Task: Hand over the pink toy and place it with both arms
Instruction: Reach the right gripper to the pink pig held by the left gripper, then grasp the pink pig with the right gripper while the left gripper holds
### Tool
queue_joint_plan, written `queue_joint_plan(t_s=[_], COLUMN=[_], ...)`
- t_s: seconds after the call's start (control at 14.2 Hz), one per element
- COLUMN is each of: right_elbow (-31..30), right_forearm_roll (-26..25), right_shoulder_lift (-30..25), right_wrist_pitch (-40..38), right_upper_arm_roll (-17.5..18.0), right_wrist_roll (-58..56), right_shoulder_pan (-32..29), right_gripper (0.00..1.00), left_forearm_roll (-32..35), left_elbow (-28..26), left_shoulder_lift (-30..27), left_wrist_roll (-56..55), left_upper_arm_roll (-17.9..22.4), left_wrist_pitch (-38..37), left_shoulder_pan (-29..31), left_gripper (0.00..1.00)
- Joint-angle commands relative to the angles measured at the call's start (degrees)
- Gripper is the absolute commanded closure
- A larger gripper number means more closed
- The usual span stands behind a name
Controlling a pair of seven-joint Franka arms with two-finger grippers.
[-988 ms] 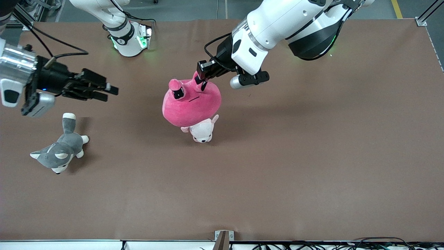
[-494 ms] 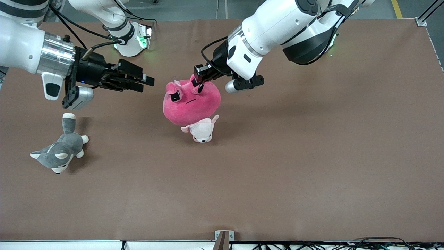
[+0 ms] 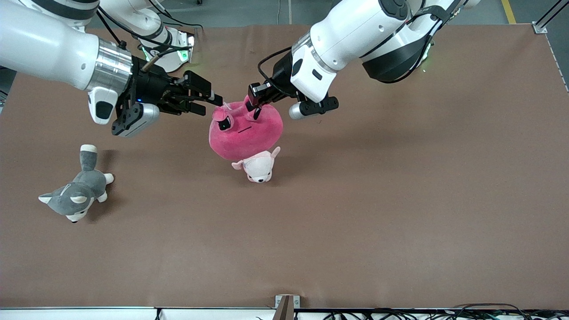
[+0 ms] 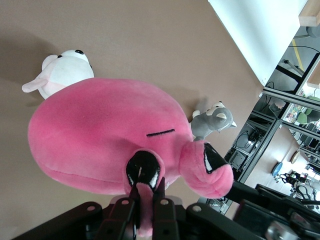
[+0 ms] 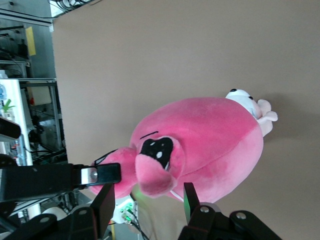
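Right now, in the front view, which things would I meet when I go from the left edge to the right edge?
Grey husky plush → right gripper, open → pink toy, with the small pale plush below it → left gripper, shut on the pink toy's ear.

My left gripper [image 3: 254, 101] is clamped on the pink toy [image 3: 246, 133]; my right gripper [image 3: 212, 101] has spread fingers at its ear.
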Motion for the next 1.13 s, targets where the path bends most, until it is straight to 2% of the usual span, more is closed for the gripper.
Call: queue_joint_plan(t_s=[0.0, 0.35, 0.92, 1.06], right_elbow=[1.23, 1.23, 1.23, 1.23], right_forearm_roll=[-5.22, -6.21, -6.21, -6.3], right_shoulder_lift=[1.04, 1.65, 3.06, 3.24], right_wrist_pitch=[0.9, 2.92, 6.7, 6.7], right_upper_arm_roll=[-0.47, -0.47, -0.47, -0.47], right_wrist_roll=[0.84, 1.28, 0.67, 0.58], right_shoulder_pan=[1.83, 4.03, 4.03, 4.03], right_gripper=[0.37, 0.37, 0.39, 0.44], left_forearm_roll=[0.27, 0.98, 0.98, 0.98], left_elbow=[1.19, 1.19, 1.19, 1.19], left_shoulder_lift=[0.38, 0.38, 0.29, 0.29], left_wrist_roll=[-0.8, -0.98, -1.15, -1.15], left_upper_arm_roll=[0.18, 0.18, 0.18, 0.18], left_wrist_pitch=[0.47, 0.55, 0.47, 0.47], left_shoulder_pan=[-0.59, -0.59, -0.59, -0.59], left_gripper=[1.0, 1.0, 1.0, 1.0])
